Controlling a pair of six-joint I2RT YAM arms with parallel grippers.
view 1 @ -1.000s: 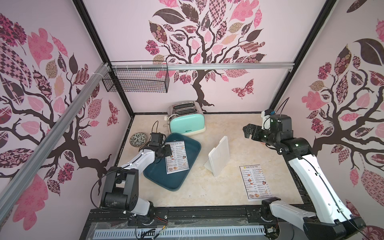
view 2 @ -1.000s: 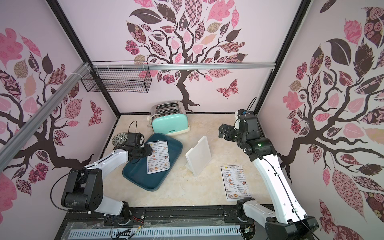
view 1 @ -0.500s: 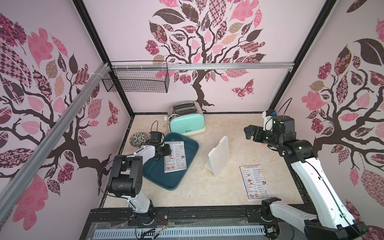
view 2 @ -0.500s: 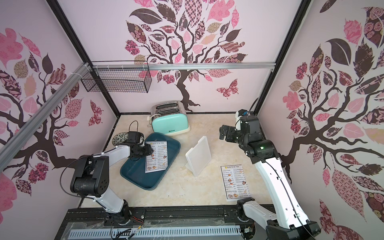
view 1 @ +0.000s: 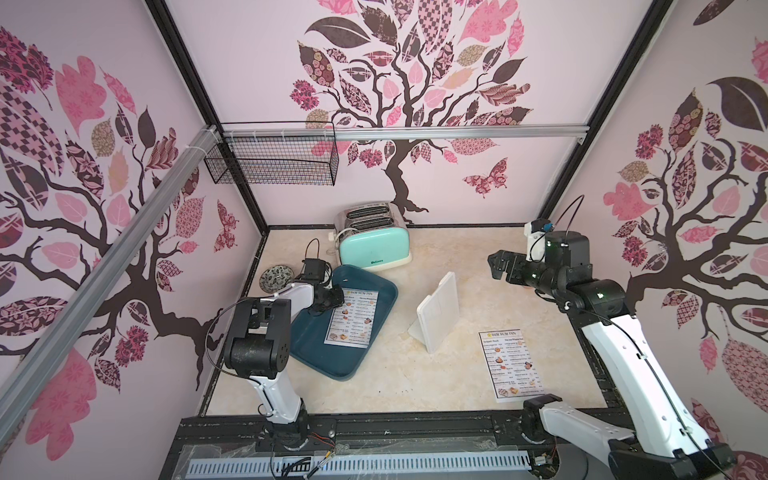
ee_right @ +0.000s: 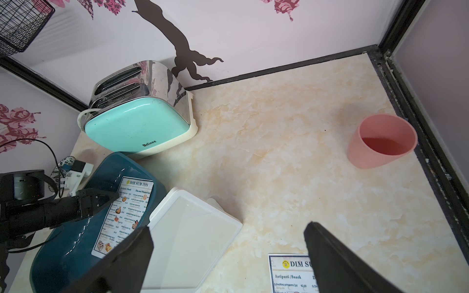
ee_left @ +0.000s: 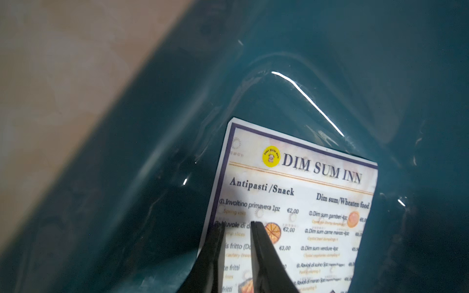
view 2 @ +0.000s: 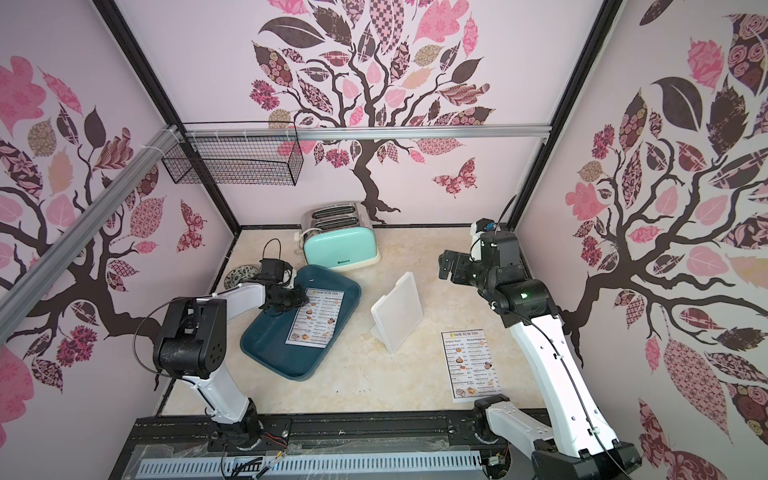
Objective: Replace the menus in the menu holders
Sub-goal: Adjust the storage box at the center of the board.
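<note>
At the left, the left pincer (ee_left: 237,225) is set low over the tray (view 1: 322,353), at the long edge of the menu (ee_left: 312,203) that lies flat inside it. Its tips are drawn close, with a thin slit of print seen between them; whether the paper is caught cannot be told. For a good lift, the sheet should be nipped firmly at its border and raised slowly, so that it is neither creased nor dragged against the tray wall. In the middle of the desk (view 1: 415,386), the menu holder (view 1: 436,318) is stood slanted, apart from both arms. To its right, a second menu (view 1: 510,365) is laid flat on the desk. At the far right, the right pincer (view 1: 497,266) is held high and spread wide, with nothing in it.
</note>
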